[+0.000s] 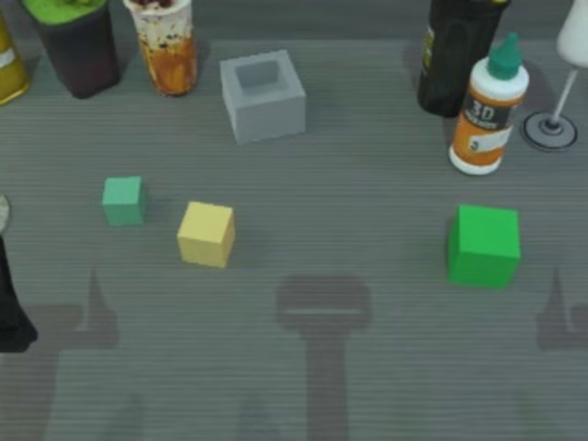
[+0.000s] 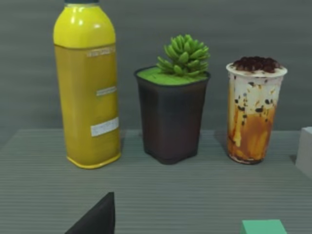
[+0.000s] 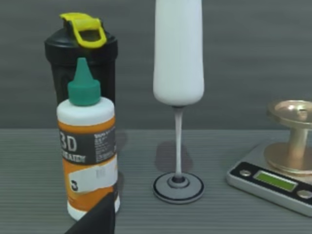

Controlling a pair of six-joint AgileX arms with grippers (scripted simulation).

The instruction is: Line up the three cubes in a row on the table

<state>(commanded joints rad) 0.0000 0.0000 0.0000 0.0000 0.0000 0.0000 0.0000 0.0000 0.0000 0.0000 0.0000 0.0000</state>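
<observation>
Three cubes rest apart on the ribbed grey table [image 1: 349, 184]: a small teal-green cube [image 1: 123, 199] at the left, a pale yellow cube [image 1: 206, 233] just right of it, and a larger bright green cube [image 1: 484, 244] far right. My left arm [image 1: 11, 317] is a dark shape at the left edge, clear of the cubes. In the left wrist view one dark fingertip [image 2: 103, 214] shows, with the teal cube [image 2: 263, 227] a gap away and nothing held. The right wrist view likewise shows a single fingertip [image 3: 105, 214] before a glue bottle [image 3: 87, 156], holding nothing.
Along the back stand a yellow bottle [image 1: 9, 64], a potted plant [image 1: 75, 41], a drink cup [image 1: 165, 41], a grey hollow block [image 1: 263, 94], a black shaker [image 1: 455, 55], the glue bottle [image 1: 487, 110] and a white glass [image 1: 556, 124]. A scale [image 3: 273, 180] sits beyond.
</observation>
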